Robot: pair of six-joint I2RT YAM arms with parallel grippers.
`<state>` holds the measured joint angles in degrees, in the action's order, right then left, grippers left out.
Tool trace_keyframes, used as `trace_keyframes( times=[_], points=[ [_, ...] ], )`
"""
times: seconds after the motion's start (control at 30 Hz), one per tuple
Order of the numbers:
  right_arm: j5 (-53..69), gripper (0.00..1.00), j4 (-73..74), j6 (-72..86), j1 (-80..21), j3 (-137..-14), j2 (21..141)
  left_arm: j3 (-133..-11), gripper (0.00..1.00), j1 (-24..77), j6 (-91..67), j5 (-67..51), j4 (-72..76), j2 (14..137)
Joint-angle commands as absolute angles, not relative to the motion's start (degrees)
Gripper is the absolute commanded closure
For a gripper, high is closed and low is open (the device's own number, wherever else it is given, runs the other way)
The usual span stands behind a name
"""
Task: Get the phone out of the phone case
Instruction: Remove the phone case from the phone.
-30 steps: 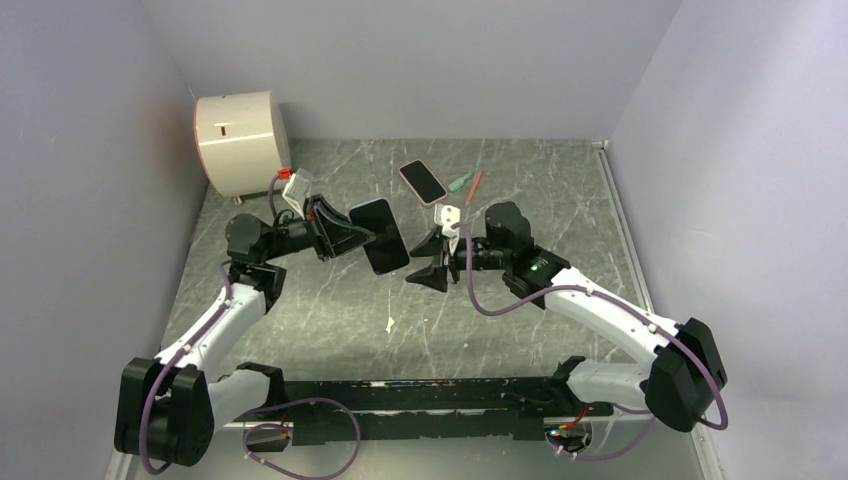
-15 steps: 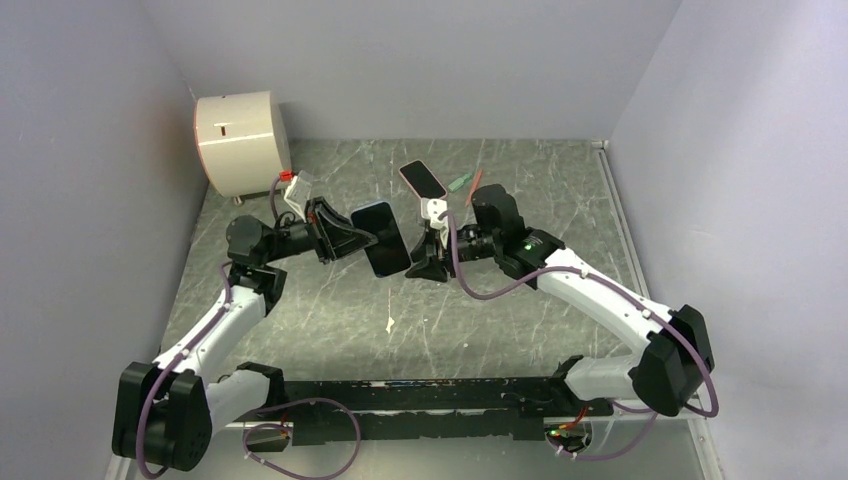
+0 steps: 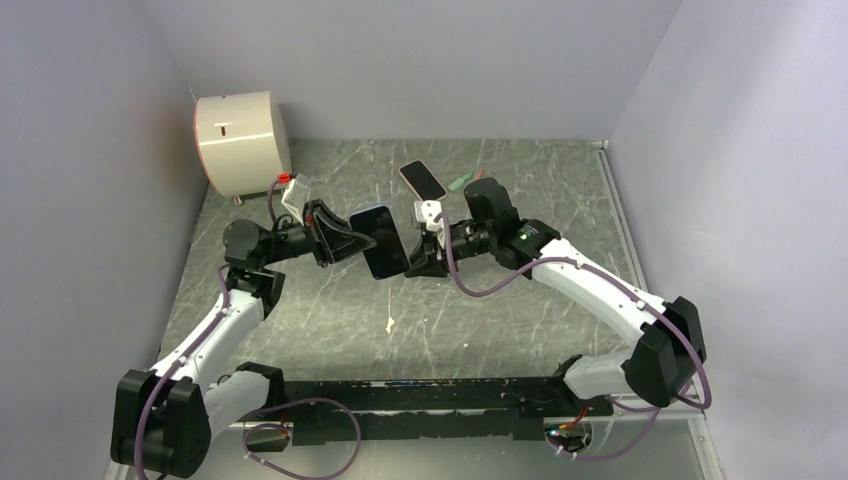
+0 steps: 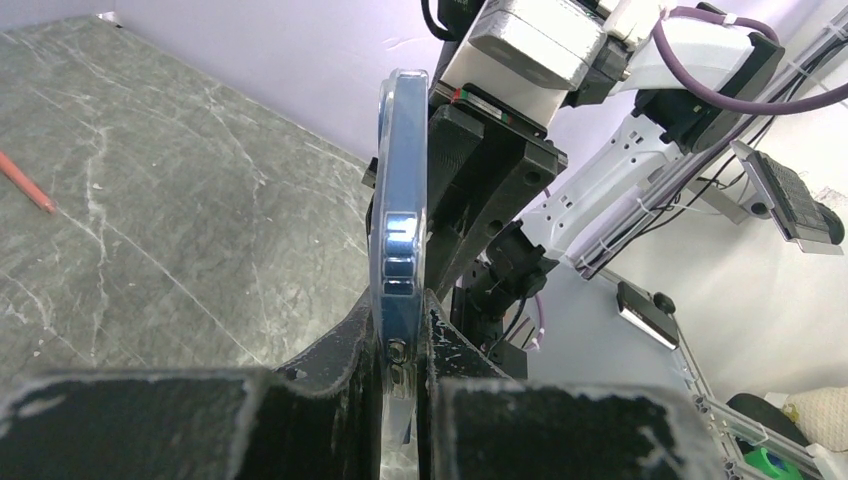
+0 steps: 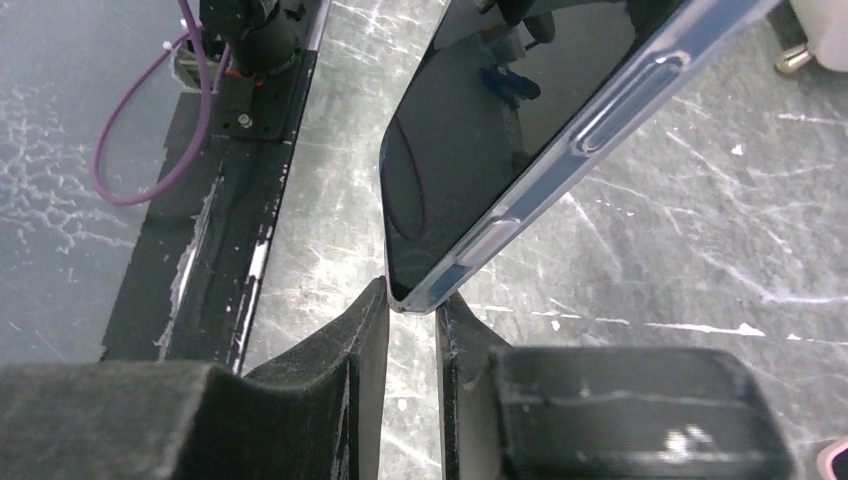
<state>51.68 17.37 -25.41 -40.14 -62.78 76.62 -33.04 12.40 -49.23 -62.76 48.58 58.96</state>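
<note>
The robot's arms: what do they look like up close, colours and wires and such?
The left arm and right arm have white shells with chunky black joints. A purple cable loops along each. The left gripper and right gripper are black, with wedge-shaped, scuffed fingers. A small green light glows near the right wrist.

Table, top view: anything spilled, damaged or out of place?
Only a small pale scrap lying loose on the table between the cased phone and the black base rail; looks like stray debris. Nothing else stands out.
</note>
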Motion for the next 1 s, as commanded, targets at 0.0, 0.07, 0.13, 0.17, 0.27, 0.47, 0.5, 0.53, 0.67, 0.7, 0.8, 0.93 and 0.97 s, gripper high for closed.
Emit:
trace_keyframes(
  times=[0.0,0.07,0.13,0.17,0.27,0.47,0.5,0.53,0.67,0.7,0.8,0.93,0.97],
  points=[
    [54.8,1.0,17.7,-34.5,-40.5,-65.3,76.9,-35.1,0.97,12.5,-51.9,-60.5,50.7,57.1],
    [55.2,1.0,18.3,-38.8,-40.5,-65.3,76.7,-35.2,0.98,12.6,-52.6,-60.6,51.1,56.9],
    [55.3,1.0,19.0,-42.2,-40.5,-65.6,76.5,-35.3,0.97,12.7,-53.1,-60.9,51.2,56.6],
    [55.4,1.0,19.8,-44.1,-40.5,-65.9,76.5,-35.4,0.98,12.8,-53.2,-61.0,51.4,56.5],
    [56.0,1.0,22.6,-49.1,-40.5,-68.5,77.3,-35.3,0.98,13.0,-53.9,-61.3,52.3,56.1],
    [56.5,1.0,32.5,-58.1,-40.6,-75.8,81.8,-35.2,0.98,13.3,-55.5,-61.9,54.4,55.4],
    [56.6,1.0,33.9,-59.4,-40.6,-76.9,82.7,-35.1,0.97,13.3,-55.7,-62.0,54.8,55.3],
    [56.6,1.0,35.1,-60.5,-40.6,-78.0,83.5,-35.1,0.97,13.5,-55.9,-62.2,55.1,55.3],
    [56.6,1.0,39.6,-64.4,-41.3,-82.1,86.1,-35.3,0.97,13.9,-56.0,-62.3,55.1,55.3],
    [56.3,1.0,40.6,-65.2,-41.7,-83.1,86.9,-35.3,0.98,14.0,-56.1,-62.4,55.2,55.3],
    [54.4,1.0,42.6,-66.5,-42.5,-85.7,89.1,-35.2,0.98,14.2,-57.2,-62.6,57.0,55.6],
    [53.2,1.0,40.7,-66.0,-43.1,-85.7,89.9,-34.8,0.97,14.2,-57.6,-62.5,58.6,55.2],
    [53.1,1.0,39.2,-65.1,-43.1,-84.7,89.5,-34.7,0.97,14.2,-56.9,-62.1,57.9,54.9]
  ],
)
